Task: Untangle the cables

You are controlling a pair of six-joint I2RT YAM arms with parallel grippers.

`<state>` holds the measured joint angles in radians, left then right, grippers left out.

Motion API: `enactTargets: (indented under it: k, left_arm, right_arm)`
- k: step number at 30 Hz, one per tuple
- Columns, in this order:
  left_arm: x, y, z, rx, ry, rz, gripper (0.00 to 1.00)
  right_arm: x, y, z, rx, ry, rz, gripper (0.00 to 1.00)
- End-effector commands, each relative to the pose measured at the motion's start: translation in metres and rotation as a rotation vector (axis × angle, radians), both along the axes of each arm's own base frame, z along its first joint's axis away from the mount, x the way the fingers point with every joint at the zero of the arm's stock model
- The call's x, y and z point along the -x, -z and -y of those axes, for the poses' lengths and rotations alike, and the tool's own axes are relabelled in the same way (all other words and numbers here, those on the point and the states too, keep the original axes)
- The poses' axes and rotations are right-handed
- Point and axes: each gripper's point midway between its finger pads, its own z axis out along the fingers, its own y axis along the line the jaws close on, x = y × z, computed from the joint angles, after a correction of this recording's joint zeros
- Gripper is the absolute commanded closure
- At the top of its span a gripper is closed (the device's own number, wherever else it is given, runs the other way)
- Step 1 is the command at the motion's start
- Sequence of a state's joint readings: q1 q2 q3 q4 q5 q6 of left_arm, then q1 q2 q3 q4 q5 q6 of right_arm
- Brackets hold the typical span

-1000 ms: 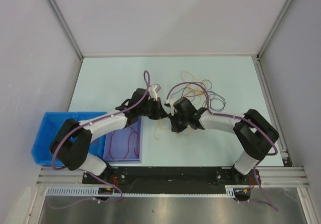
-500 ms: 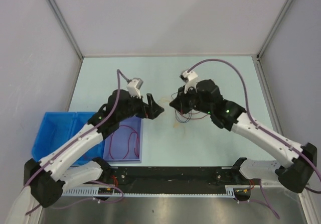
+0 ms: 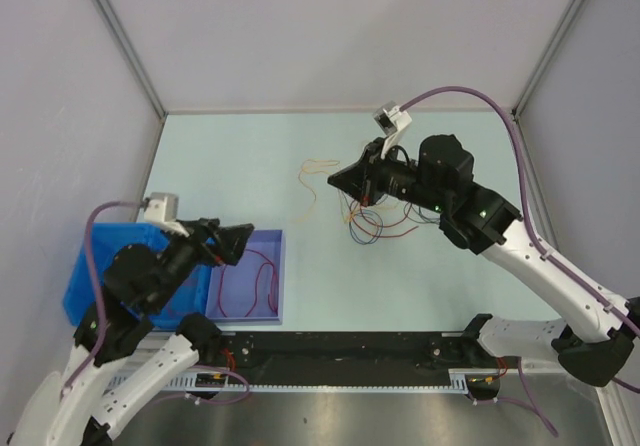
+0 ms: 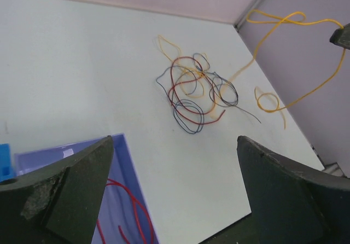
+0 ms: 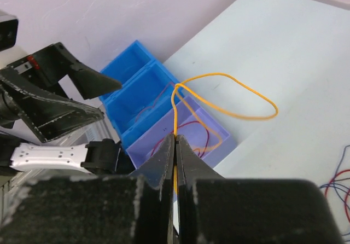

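Observation:
The cables (image 3: 372, 216) lie as a loose tangle of red, blue and dark loops (image 4: 191, 96) on the table's middle. One yellow cable (image 3: 312, 174) is lifted out of it; my right gripper (image 3: 347, 179) is shut on this yellow cable (image 5: 229, 96), the strand pinched at the fingertips (image 5: 175, 138). It trails back down to the tangle (image 4: 295, 63). My left gripper (image 3: 236, 240) stands wide open with nothing between its jaws, over the right edge of the purple tray (image 4: 175, 141). A red cable (image 3: 262, 271) lies in that tray.
The purple tray (image 3: 281, 286) sits at the near left, with a blue bin (image 3: 85, 271) beside it on the left. Both show below the right gripper (image 5: 221, 140), (image 5: 128, 69). Grey walls close in the table on three sides.
The left gripper has opened and its arm has pulled back to the near left, over the purple tray. The right arm has risen and moved away, drawing the yellow cable out of the tangle.

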<state>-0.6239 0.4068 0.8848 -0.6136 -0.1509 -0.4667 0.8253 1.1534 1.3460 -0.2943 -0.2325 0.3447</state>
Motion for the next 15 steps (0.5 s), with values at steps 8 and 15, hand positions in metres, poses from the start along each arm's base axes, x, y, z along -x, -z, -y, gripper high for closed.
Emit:
enactTargets:
  k: [8,15]
  left_arm:
    - [0.028,0.017,-0.077,0.054,-0.274,0.07,0.0]
    - [0.024,0.018,-0.096,0.087,-0.377,0.125,0.0]
  right_arm:
    - [0.023,-0.028,-0.06,-0.069,-0.131,-0.016,1.0]
    - [0.03,-0.029,-0.112,-0.079,-0.168,-0.055,1.0]
